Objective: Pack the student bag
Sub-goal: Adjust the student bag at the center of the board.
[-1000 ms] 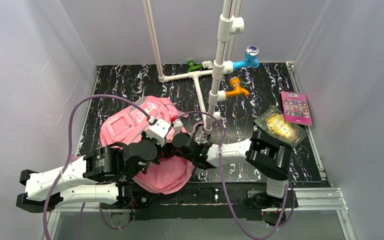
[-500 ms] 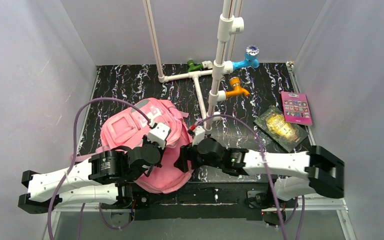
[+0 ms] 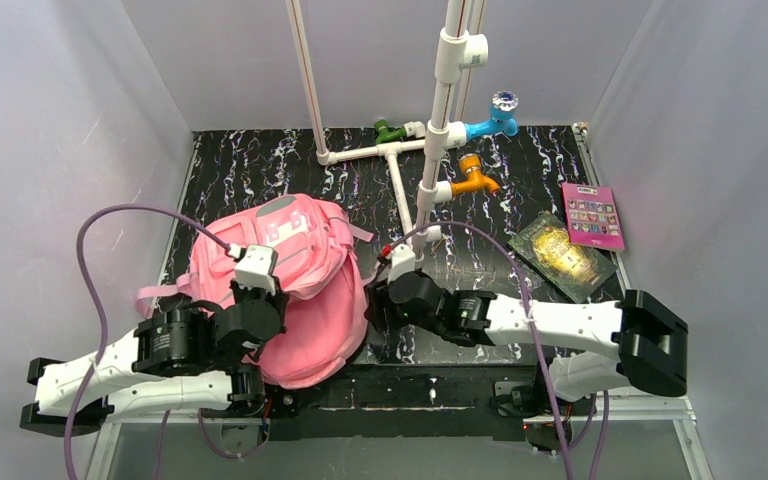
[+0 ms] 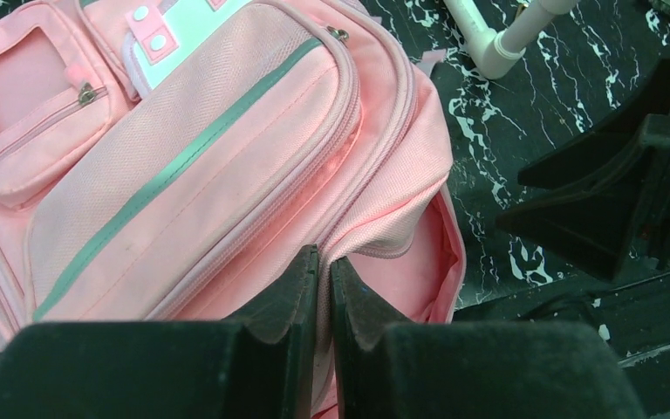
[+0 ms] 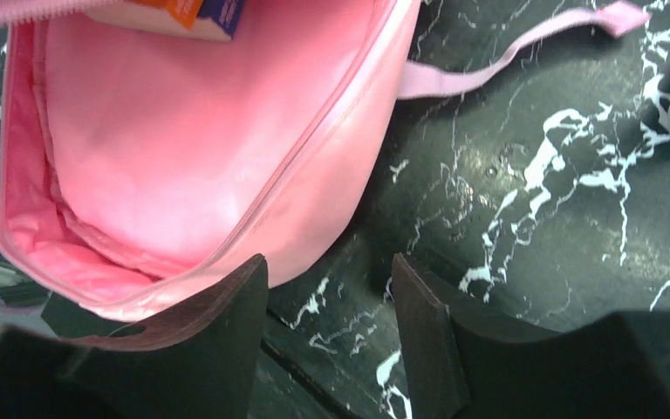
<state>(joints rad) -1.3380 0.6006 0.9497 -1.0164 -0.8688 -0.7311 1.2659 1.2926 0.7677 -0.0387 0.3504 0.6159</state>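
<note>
- The student bag (image 3: 310, 300) is laid on the left half of the table (image 3: 260, 165), near the front edge, with its main compartment unzipped.
- The left gripper (image 4: 323, 292) is clenched on the fabric edge at the bag's opening.
- The right gripper (image 5: 327, 327) is held with jaws apart just beside the open rim; nothing is grasped.

**Top external view:** even, diffuse light from overhead. The pale walls (image 3: 60, 150) are bright, shadows on the dark tabletop (image 3: 260, 160) are soft, and a glare patch sits on the glossy packet (image 3: 560, 255). Focus is sharp throughout.

**Left wrist view:** the student bag (image 4: 183, 157) is crisp and evenly lit. The left gripper (image 4: 324, 262), close to the lens, is dark and soft-edged.

**Right wrist view:** the bag lining glows pink and is slightly washed out. The right gripper (image 5: 330, 271) is blurred and in shade, and the tabletop shows a faint sheen.
</note>
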